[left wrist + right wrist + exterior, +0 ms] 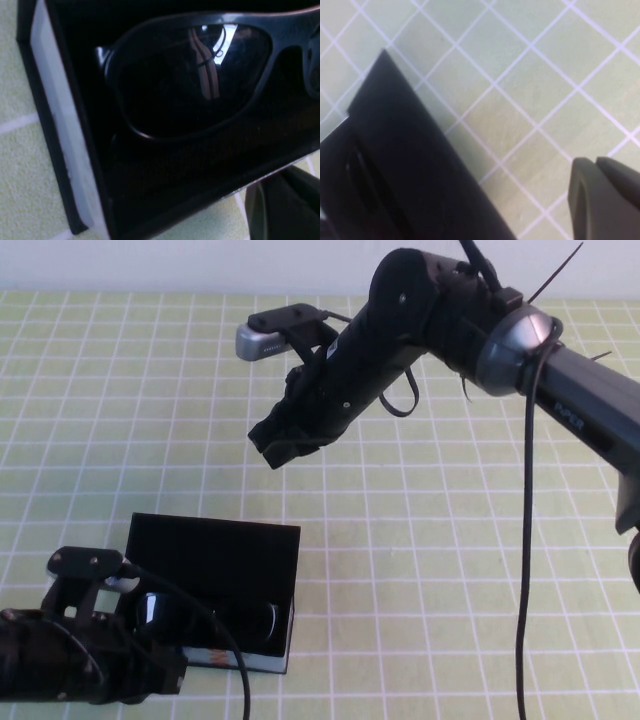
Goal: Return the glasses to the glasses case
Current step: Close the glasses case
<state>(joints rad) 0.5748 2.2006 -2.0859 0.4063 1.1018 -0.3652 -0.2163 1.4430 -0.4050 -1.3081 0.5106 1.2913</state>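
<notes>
Glasses (190, 85) lie in the open glasses case (215, 560); left gripper (150, 615) unreadable there, right gripper (285, 445) closed, empty above.

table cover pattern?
Pale green tablecloth with a white grid; clearest in the high view.

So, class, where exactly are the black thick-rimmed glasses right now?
The black thick-rimmed glasses lie inside the open black rectangular glasses case at the table's near left in the high view, beside the left gripper; the right gripper hangs shut above, farther back.

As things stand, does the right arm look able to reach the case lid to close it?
Probably yes: the right gripper, shut, hangs above the glasses case lid with nothing between; the left gripper sits at the case's front.
</notes>
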